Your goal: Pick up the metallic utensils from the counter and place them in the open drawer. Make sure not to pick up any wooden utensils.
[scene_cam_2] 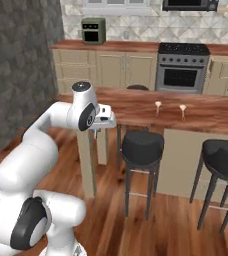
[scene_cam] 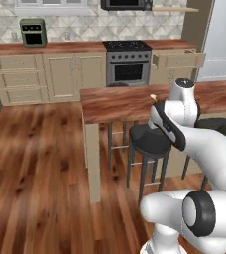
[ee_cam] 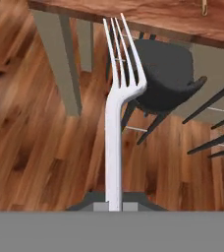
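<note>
Holding a metal fork (ee_cam: 115, 128) by the end of its handle, the gripper (ee_cam: 115, 205) had its jaws pinched almost shut on the thin stem, so that the fork stood straight out from the fingertips with its tines farthest from the hand. That end-on grip looked suited to carrying: it left the whole length of the fork free to be lowered into a shallow box. The fork was a plain pale grey all over, glossy, with four slim tines fanning from a narrow neck and a flat, slender handle; nothing about it was wooden, so it counted among the pieces to be moved.

It hung in the air off the front edge of the counter (scene_cam_2: 136, 107), higher than the reddish-brown top, over the plank floor (ee_cam: 30, 147) and near a black round stool (ee_cam: 165, 78) tucked under that counter. In the right base view the gripper (scene_cam_2: 97, 131) sat just beside the counter's near corner post.

Two wooden spoons (scene_cam_2: 158, 107) lay further along the counter top, well apart from the hand, rightly left alone. The open drawer (scene_cam: 178, 59) stuck out from the beige cabinets beyond the counter, next to the steel oven (scene_cam: 128, 67), so I judged the carry was only partly done.
</note>
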Robot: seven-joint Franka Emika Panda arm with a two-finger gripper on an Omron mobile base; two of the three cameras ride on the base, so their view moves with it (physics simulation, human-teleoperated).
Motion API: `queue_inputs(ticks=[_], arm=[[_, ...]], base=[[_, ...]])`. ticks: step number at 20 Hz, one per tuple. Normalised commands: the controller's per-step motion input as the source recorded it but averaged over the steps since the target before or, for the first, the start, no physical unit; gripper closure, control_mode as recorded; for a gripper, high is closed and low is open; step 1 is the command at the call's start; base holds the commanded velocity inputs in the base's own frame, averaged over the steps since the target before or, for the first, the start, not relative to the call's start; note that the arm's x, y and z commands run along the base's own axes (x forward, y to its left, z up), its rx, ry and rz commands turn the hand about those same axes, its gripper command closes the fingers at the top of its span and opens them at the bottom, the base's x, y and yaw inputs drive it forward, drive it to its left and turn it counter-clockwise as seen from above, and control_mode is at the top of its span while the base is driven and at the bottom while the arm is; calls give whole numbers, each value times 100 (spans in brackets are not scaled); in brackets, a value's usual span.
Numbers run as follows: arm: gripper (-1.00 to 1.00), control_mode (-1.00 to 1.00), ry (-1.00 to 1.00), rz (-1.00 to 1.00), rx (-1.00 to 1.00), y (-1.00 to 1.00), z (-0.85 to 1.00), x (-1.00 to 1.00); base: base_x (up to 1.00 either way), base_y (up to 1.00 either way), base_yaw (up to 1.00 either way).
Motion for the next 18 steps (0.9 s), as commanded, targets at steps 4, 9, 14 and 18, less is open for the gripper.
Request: queue_inputs(ticks=[4,9,14,18], arm=[[100,100,0,0,0,0,0,0],[100,100,0,0,0,0,0,0],[100,100,0,0,0,0,0,0],[100,100,0,0,0,0,0,0]], base=[[-1,100,-11],[6,100,-19],[13,100,-23],[39,100,-24]])
